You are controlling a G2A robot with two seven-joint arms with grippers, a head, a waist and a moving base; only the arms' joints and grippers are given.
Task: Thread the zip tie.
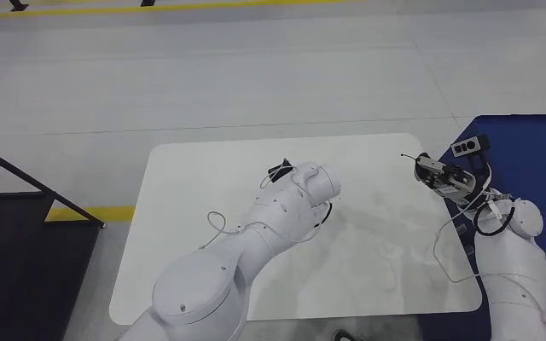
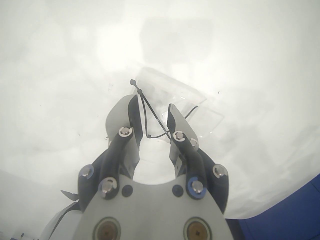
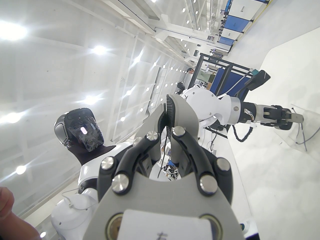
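The right gripper (image 3: 167, 106) is clamped on a black zip tie (image 3: 163, 136), with the strand pinched between its pads. In the top view it sits at the 3 o'clock edge of the table (image 1: 196, 256), beside the blue surface (image 1: 512, 136), and the tie's free end points toward 10 o'clock.

The left gripper (image 2: 152, 102) hangs near the middle of the table, its jaws moderately wide and holding nothing. It is directly above a clear tray (image 2: 180, 86) that holds loose zip ties (image 2: 156, 119). The strands fall inside the gap between the jaws, and their long axis runs across the closing direction — so a straight drop and squeeze would likely pinch them.

The left arm is plainly the nearer one to the tray. The right arm is well apart from it, at about 3 o'clock from the left wrist.

The ties overlap, so more than one may come up together. The tray's walls look close beside the fingers, which leaves little room to shift sideways. Bare table lies between the two arms — room enough, it seems, to bring the tie ends together for threading.
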